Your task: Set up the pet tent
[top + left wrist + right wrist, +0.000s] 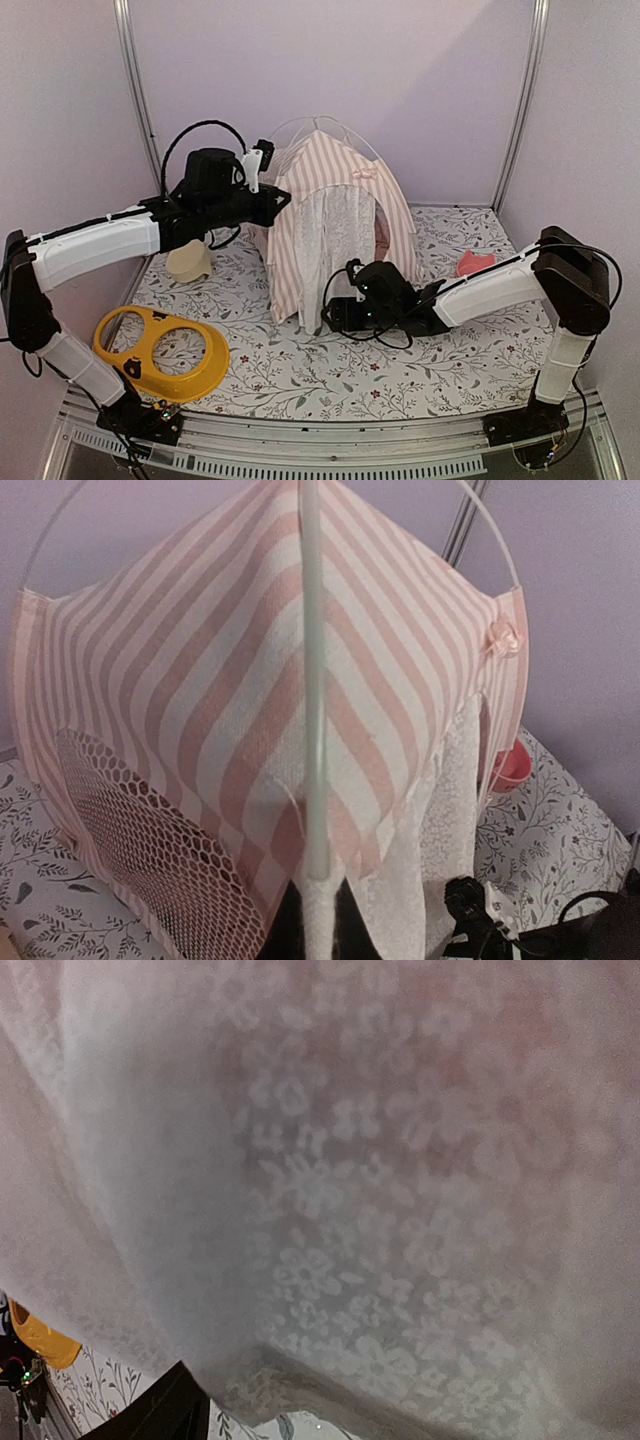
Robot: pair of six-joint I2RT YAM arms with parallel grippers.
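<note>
The pet tent (335,215) stands upright at the back middle of the mat, pink-and-white striped, with a white lace door curtain (330,245) hanging down its front. In the left wrist view its striped side (200,680), a mesh window (150,850) and a white pole (313,680) fill the frame. My left gripper (282,200) is at the tent's upper left side; its dark jaws (325,925) are shut on the white fabric strip under the pole's end. My right gripper (335,312) is low at the curtain's hem. The curtain (380,1210) covers that wrist view; only one dark finger (150,1415) shows.
A yellow two-hole bowl stand (160,352) lies at the front left. A beige object (188,262) sits under the left arm. A red-pink item (474,263) lies at the right and also shows in the left wrist view (508,768). Purple walls enclose the floral mat (300,370).
</note>
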